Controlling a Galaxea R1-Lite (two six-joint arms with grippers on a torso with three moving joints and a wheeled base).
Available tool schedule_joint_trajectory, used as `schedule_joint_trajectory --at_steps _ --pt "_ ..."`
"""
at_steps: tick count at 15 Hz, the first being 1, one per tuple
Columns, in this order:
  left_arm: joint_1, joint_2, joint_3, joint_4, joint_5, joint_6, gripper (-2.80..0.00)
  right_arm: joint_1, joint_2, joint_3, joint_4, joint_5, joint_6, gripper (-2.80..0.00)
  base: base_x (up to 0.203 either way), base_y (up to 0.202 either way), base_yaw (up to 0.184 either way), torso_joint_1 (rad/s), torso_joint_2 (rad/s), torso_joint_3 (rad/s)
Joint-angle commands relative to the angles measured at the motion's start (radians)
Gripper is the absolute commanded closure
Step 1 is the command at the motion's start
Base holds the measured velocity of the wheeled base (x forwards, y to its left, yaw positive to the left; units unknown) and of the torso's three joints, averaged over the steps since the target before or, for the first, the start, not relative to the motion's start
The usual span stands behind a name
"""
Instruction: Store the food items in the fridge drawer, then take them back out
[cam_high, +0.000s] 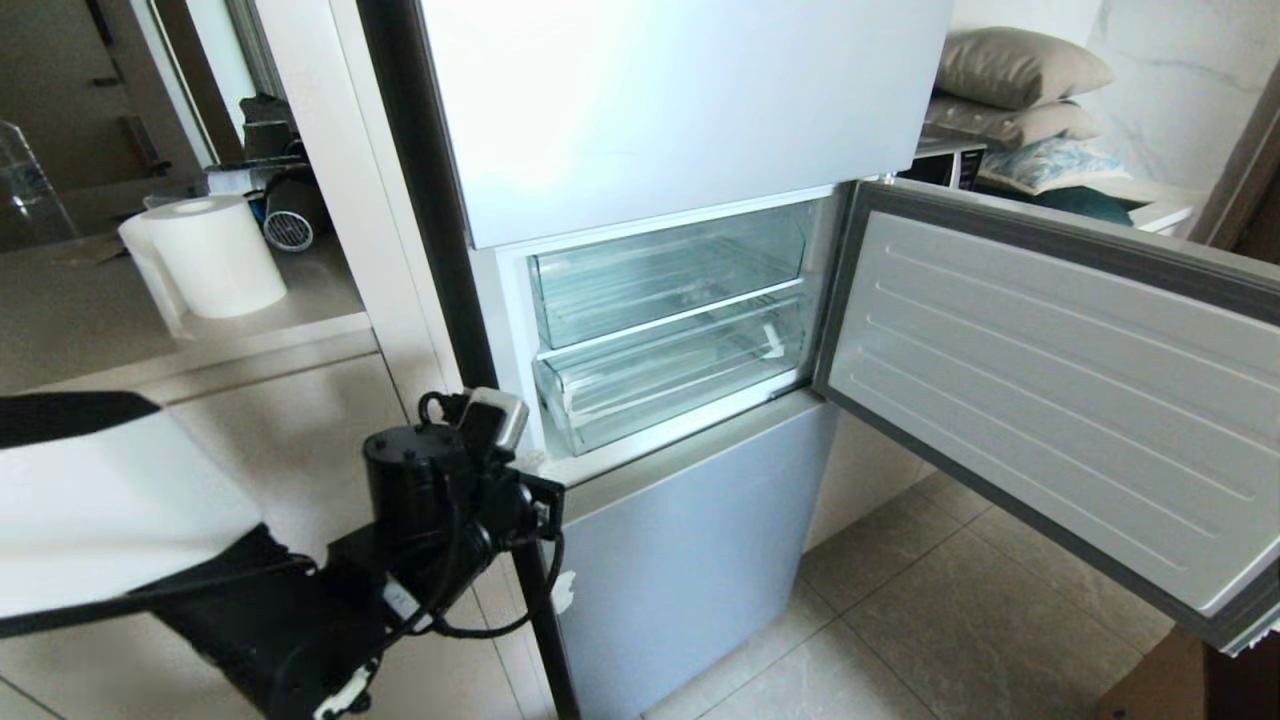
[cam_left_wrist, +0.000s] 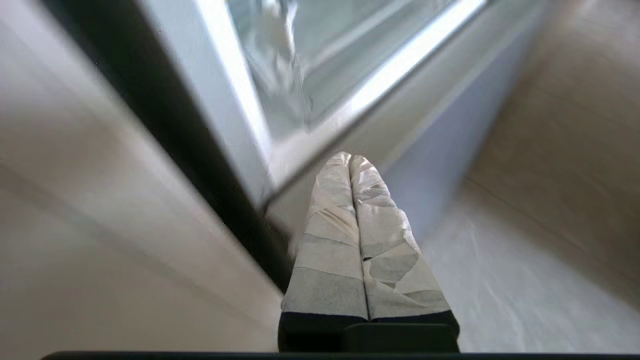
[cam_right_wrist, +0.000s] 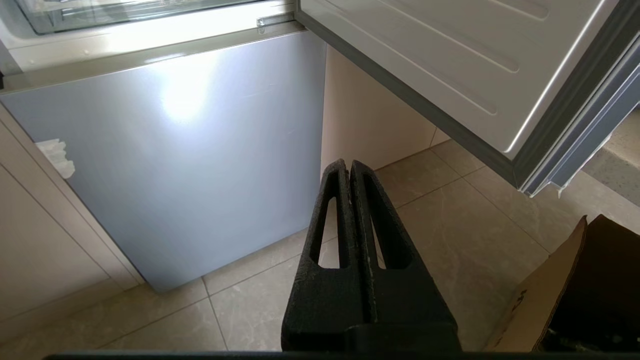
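Blurring hides much of the left wrist view, and no food shows anywhere. Left gripper (cam_left_wrist: 350, 159), taped fingers pressed together and empty, points at the fridge (cam_high: 690, 560) sill just below the fridge drawer (cam_high: 670, 385). Right gripper (cam_right_wrist: 349, 164) hangs closed over floor tiles (cam_right_wrist: 450, 225).

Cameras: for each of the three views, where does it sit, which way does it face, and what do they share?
Head view: high on the robot, looking down at the fridge, its open door, the two clear bins including the fridge drawer; the left arm shows.
Left wrist view: behind the left gripper, its taped fingers shut, close to the fridge's left edge.
Right wrist view: behind the right gripper, shut, low, facing the lower fridge front and floor.
Shared: all show the fridge; head and right wrist views show the door.
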Motion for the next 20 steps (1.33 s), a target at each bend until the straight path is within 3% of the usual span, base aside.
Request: schedule_joint_trajectory --at_steps 1,5,15,20 --pt "-0.006 0.122 -0.115 -0.008 0.024 0.003 0.00 0.000 0.002 0.000 0.000 0.000 0.000 0.00 0.000 0.000 0.000 0.000 0.00 0.000" --pt "-0.014 0.206 -0.261 0.020 0.092 0.014 0.00 0.000 0.000 0.000 0.000 0.000 0.000 0.00 0.000 0.000 0.000 0.000 0.00 0.000" --pt "-0.074 0.400 -0.652 0.229 0.226 0.017 0.00 0.000 0.002 0.000 0.000 0.000 0.001 0.00 0.000 0.000 0.000 0.000 0.00 0.000" --pt "-0.075 0.472 -0.758 0.319 0.235 0.018 0.00 0.000 0.001 0.000 0.000 0.000 0.003 0.00 0.000 0.000 0.000 0.000 0.00 0.000"
